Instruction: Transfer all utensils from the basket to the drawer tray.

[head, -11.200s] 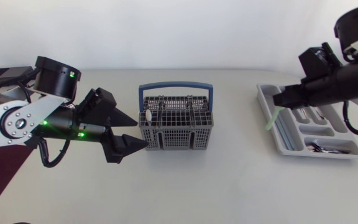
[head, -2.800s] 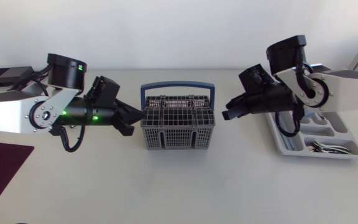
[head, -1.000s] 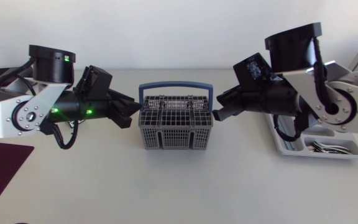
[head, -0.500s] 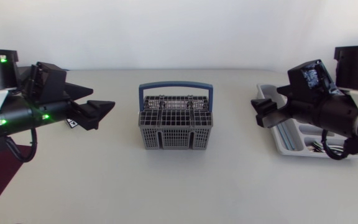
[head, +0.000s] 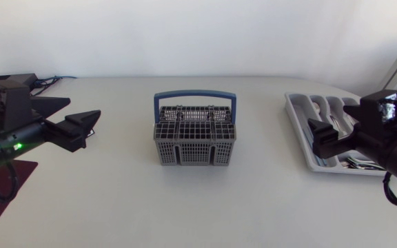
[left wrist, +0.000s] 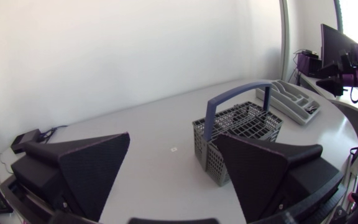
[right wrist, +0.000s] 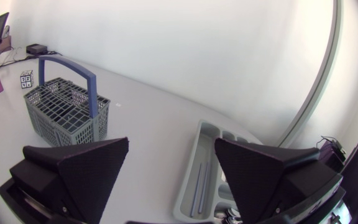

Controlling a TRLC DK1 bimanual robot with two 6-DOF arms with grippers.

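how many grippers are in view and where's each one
2. The left gripper is open over the table's left side, well clear of the basket. The right gripper is open, at the drawer tray's basket-side edge. None seems hidden.

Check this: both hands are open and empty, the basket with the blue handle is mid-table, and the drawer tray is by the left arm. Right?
Not quite. The drawer tray lies by the right hand, not on the left; the head view shows it. The rest stands: the basket with the blue handle is mid-table, and the left hand and right hand are open and empty.
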